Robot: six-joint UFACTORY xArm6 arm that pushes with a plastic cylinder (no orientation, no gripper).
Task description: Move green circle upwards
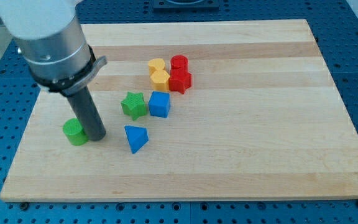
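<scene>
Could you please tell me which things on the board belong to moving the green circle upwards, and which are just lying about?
Job: green circle; my tip, touching its right side.

Lying about: green star, blue cube, blue triangle, two yellow blocks, two red blocks.

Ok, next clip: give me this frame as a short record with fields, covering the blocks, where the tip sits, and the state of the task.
target: green circle, near the board's left edge
tip: my tip at the circle's right side, apparently touching
nearby: green star beside blue cube; blue triangle below them
upper cluster: two yellow blocks, two red blocks
surface: wooden board
task state: circle sits low on the board
</scene>
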